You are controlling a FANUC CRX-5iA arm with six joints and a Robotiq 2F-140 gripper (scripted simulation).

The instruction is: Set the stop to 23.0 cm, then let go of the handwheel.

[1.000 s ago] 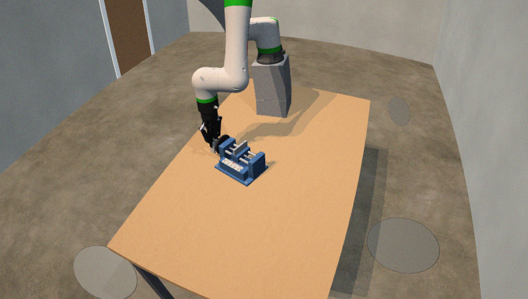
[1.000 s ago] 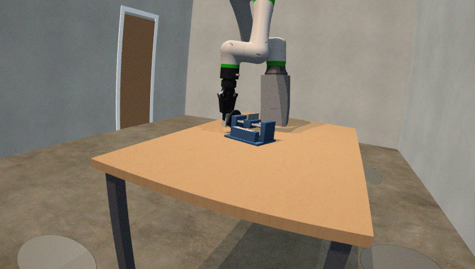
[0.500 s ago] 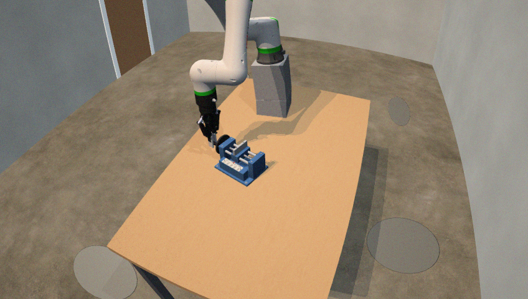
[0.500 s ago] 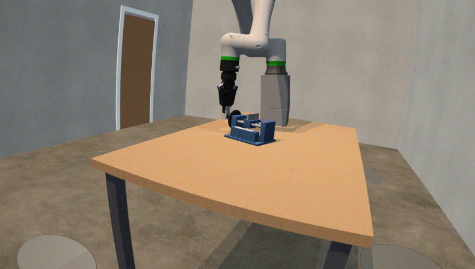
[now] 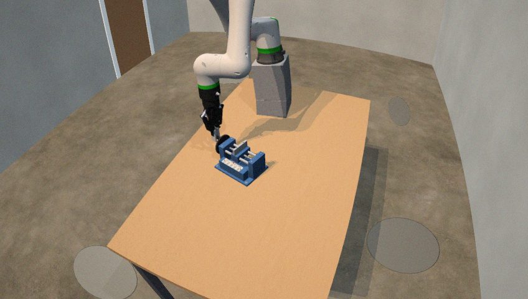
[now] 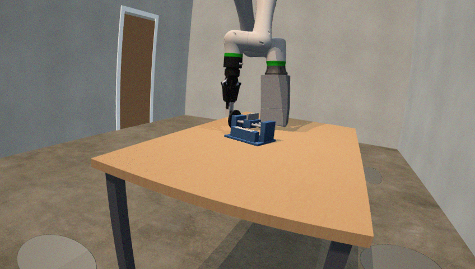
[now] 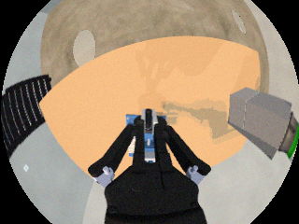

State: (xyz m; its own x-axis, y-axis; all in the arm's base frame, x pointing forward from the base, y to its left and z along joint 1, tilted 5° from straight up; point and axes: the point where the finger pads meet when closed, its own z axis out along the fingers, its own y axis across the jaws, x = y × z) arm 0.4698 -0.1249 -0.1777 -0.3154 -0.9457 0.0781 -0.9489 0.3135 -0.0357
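Handwheel (image 5: 218, 144) (image 6: 230, 120) work is what you have in hand in the top view: the gripper (image 5: 215, 139) (image 6: 231, 111) (image 7: 148, 113) stands at the wheel, its fingers narrow and apparently closed on its grip. The blue screw fixture (image 5: 256, 164) (image 6: 267, 132) (image 7: 131, 118) sits toward the far end of the worktop (image 5: 259, 229) (image 6: 250, 173) (image 7: 103, 103), near its left edge. Its stop (image 5: 240, 147) (image 6: 252, 116), a blue carriage with an upright grey plate, stands between the end blocks on pale rods. You can't read the white scale (image 5: 232, 164) (image 6: 244, 129) with its small red mark, so you can't confirm 23.0 cm; letting go is not yet done.

Exterior view: you see the dark round wheel outside the left end block, and the fixture flat on its base.

Wrist view: you find the fingers close together over the fixture, but the wheel is not clear.

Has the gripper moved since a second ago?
Yes. In the exterior view, the gripper has risen against the handwheel, its fingertips now nearer the wheel's top.
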